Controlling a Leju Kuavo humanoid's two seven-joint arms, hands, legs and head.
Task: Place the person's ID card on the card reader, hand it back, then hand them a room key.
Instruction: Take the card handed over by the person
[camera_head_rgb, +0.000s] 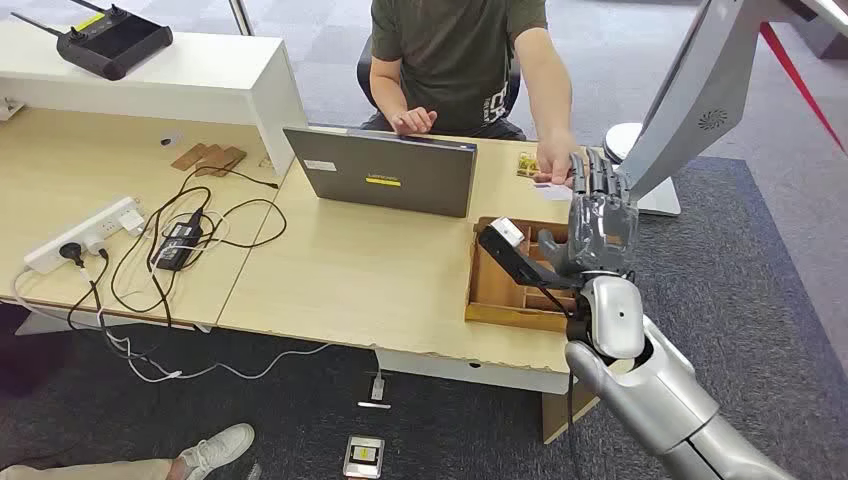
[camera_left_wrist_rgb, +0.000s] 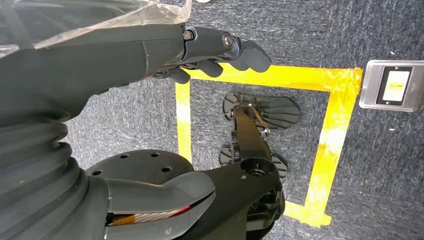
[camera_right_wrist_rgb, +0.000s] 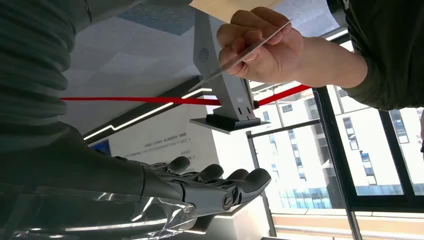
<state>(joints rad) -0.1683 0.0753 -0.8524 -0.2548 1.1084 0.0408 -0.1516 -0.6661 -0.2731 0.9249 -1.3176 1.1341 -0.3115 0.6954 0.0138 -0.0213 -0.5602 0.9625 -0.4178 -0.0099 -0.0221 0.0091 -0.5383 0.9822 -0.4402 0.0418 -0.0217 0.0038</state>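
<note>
My right hand (camera_head_rgb: 598, 215) is raised over the desk (camera_head_rgb: 380, 280) with fingers spread and empty, the card (camera_right_wrist_rgb: 240, 54) sits pinched in the person's hand (camera_right_wrist_rgb: 265, 45), and I judge every step remains.

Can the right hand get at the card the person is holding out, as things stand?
Probably yes. The right hand is raised, fingers extended, empty, just short of the person's hand, which pinches the card by one end. Nothing lies between them; the card's free end looks takeable.
</note>
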